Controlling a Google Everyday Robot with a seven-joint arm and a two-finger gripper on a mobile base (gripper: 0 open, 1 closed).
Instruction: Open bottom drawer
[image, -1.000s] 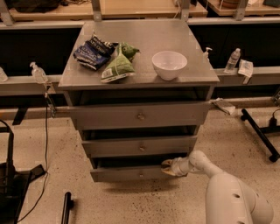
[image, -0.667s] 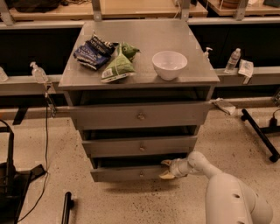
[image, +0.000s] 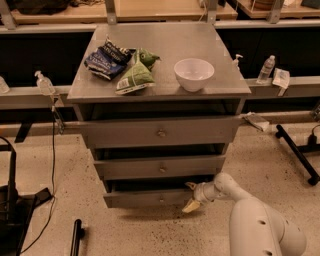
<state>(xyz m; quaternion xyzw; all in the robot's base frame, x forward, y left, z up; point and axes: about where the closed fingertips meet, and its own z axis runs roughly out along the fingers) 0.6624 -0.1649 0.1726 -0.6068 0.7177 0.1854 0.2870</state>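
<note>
The grey metal cabinet (image: 160, 50) has three drawers, each pulled out a little. Lowest of them is the bottom drawer (image: 145, 198), with a narrow flat front and a small round knob (image: 161, 200). My gripper (image: 190, 196) is at the right end of that drawer's front, one finger reaching up over its top edge and the other slanting down below it. The white arm (image: 250, 215) comes in from the lower right.
On the cabinet top lie a dark blue chip bag (image: 107, 57), a green chip bag (image: 136, 74) and a white bowl (image: 194, 74). A water bottle (image: 265, 69) stands on the rail at right. Black stands and cables sit on the floor at left (image: 10, 210) and right (image: 297, 150).
My gripper has shifted slightly left and closer against the right end of the bottom drawer's front. The drawer looks no farther out than before.
</note>
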